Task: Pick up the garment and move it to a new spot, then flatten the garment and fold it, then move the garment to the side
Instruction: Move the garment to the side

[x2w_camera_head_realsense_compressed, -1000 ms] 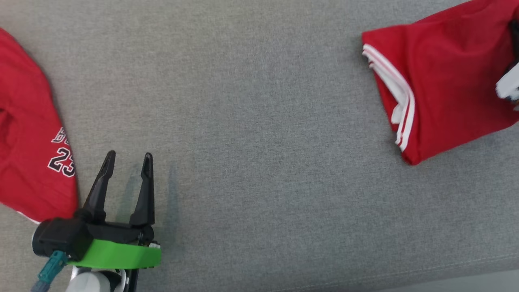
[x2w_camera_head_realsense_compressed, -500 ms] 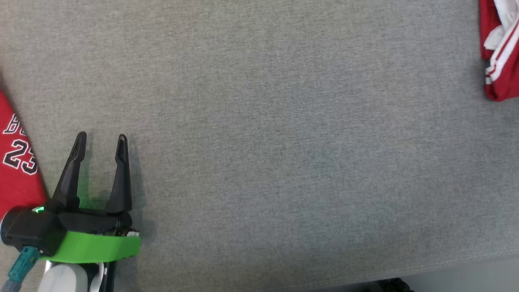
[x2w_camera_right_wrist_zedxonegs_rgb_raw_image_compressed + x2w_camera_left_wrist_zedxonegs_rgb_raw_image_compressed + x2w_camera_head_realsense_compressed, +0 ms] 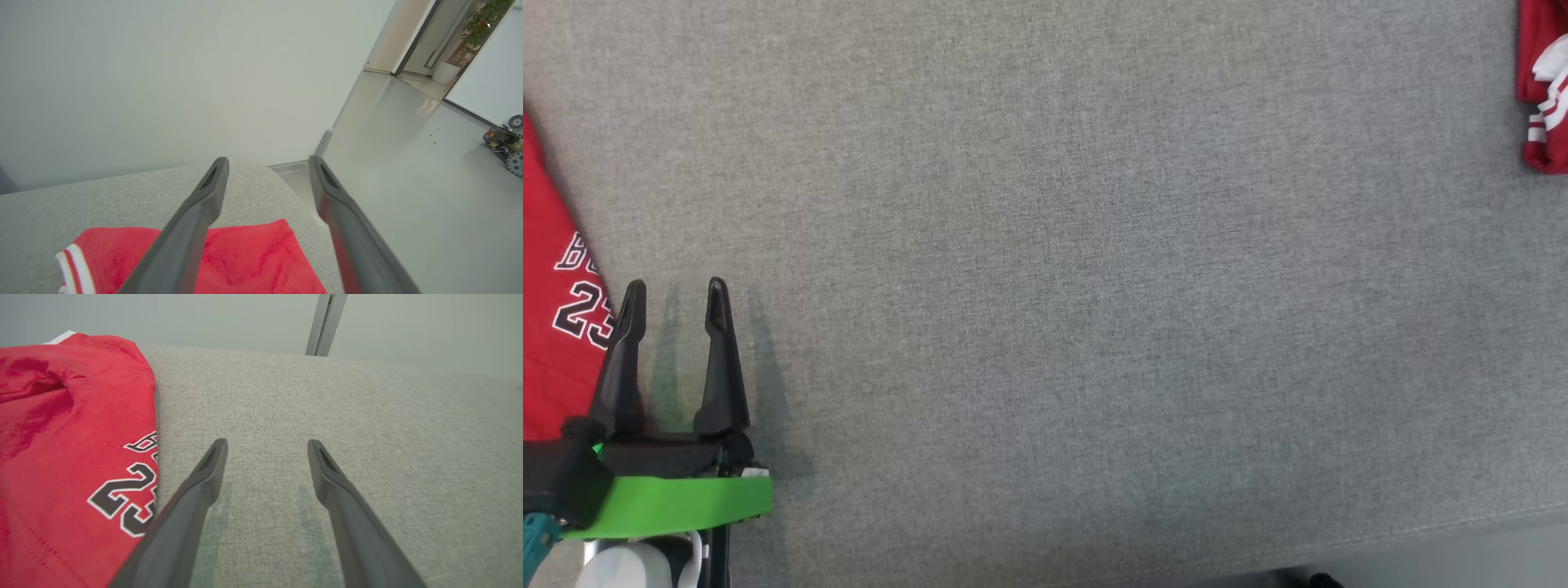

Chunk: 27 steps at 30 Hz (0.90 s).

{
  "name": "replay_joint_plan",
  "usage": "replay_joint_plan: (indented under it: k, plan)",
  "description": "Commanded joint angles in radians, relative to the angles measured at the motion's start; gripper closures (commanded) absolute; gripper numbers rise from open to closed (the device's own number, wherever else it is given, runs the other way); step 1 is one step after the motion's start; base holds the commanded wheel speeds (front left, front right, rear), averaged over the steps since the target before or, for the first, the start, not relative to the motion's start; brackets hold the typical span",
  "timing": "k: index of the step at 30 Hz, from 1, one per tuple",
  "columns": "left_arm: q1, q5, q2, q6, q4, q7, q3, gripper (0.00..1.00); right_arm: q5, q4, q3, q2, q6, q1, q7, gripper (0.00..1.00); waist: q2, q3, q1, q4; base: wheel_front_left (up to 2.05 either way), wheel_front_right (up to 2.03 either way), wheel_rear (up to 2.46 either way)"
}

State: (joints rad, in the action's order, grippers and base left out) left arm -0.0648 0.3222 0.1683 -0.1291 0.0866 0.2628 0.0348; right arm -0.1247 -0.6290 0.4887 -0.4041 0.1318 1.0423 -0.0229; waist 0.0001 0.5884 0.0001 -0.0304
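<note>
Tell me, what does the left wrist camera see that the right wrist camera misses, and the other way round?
Left wrist view: a red jersey printed 23 beside the open left gripper. Right wrist view: a folded red garment with white stripes under the open right gripper, a shiny floor, a potted plant, a small wheeled machine. Both: grey cushion, pale wall, two spread dark fingers, red cloth.
</note>
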Motion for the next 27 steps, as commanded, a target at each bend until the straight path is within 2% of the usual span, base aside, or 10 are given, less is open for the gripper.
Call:
replay_joint_plan:
  k: [1,7,14,20,27]
  plan:
    - [0.012,0.008,-0.008,-0.003,-0.007,0.002,0.011,0.00,0.016,0.017,-0.009,0.012,-0.002,-0.021,-0.026,0.00,-0.0001,-0.046,-0.0001,-0.016,0.00,0.00,0.00]
    - [0.041,0.009,-0.048,-0.003,-0.045,0.003,0.023,0.00,0.038,0.119,-0.122,0.091,-0.002,-0.175,-0.139,0.00,-0.0001,-0.181,-0.0001,-0.010,0.00,0.00,0.00]
    - [0.099,0.001,-0.094,-0.003,-0.074,0.003,0.044,0.00,0.066,0.254,-0.209,0.183,-0.002,-0.487,-0.213,0.00,-0.0001,-0.353,-0.0001,0.033,0.00,0.00,0.00]
    - [0.172,-0.018,-0.112,-0.003,-0.082,0.003,0.064,0.00,0.077,0.366,-0.276,0.270,-0.002,-0.750,-0.240,0.00,-0.0001,-0.463,-0.0001,0.061,0.00,0.00,0.00]
    - [0.247,-0.034,-0.116,-0.003,-0.084,0.003,0.082,0.00,0.130,0.449,-0.365,0.319,-0.002,-0.959,-0.243,0.00,-0.0001,-0.551,-0.0001,0.076,0.00,0.00,0.00]
